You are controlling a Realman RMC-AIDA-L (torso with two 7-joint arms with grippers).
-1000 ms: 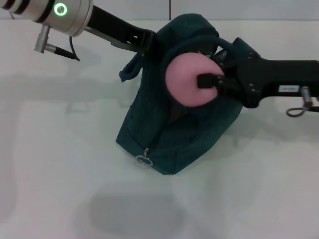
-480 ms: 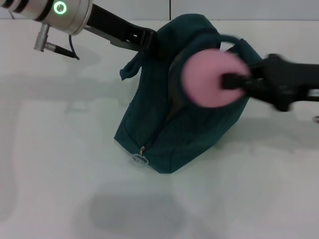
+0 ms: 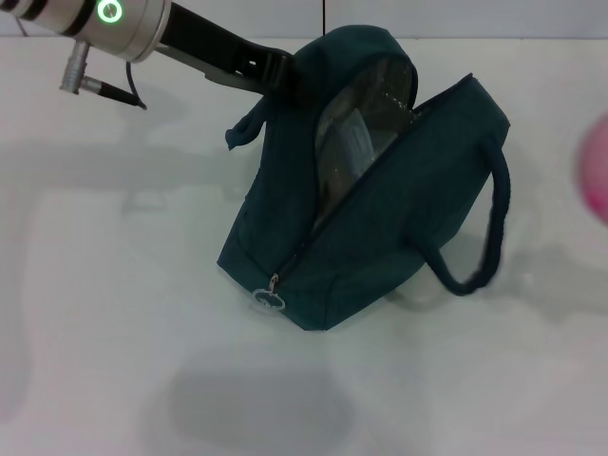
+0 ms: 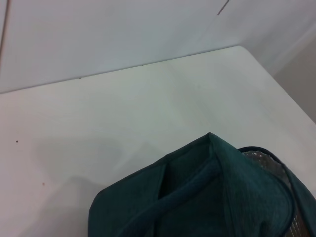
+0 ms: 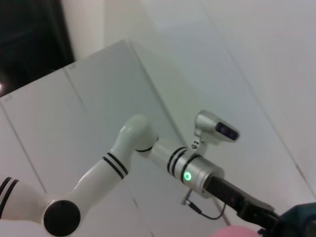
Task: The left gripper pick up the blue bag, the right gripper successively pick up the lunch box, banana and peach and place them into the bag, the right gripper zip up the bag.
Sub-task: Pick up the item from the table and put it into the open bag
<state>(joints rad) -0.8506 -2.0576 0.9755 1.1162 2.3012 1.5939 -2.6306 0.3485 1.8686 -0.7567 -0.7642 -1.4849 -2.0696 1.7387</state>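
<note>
Zipper pull first, nearest me: a small silver ring (image 3: 271, 302) dangling at the low corner of the large dark teal-blue ribbed fabric bag (image 3: 399, 228), which sits on the white table (image 3: 114, 332) with its mouth gaping toward two o'clock. Through the opening the silvery foil lining (image 3: 375, 90) shows, and inside it a pale, clear-looking flat shape (image 3: 347, 147) that may be the plastic lunch box, though I cannot tell for certain. One padded loop handle (image 3: 489, 228) droops over the bag's side at four o'clock. The other handle (image 3: 249, 128) is bunched up at ten o'clock, right where the left gripper (image 3: 275, 74) meets the bag's raised far edge; whether its fingers are clamped on the fabric is hidden by the bag. At three o'clock, cut by the edge of view, a blurred patch of pink (image 3: 597, 180) shows, the round peach, well apart from the bag. The right gripper itself is out of sight.
</note>
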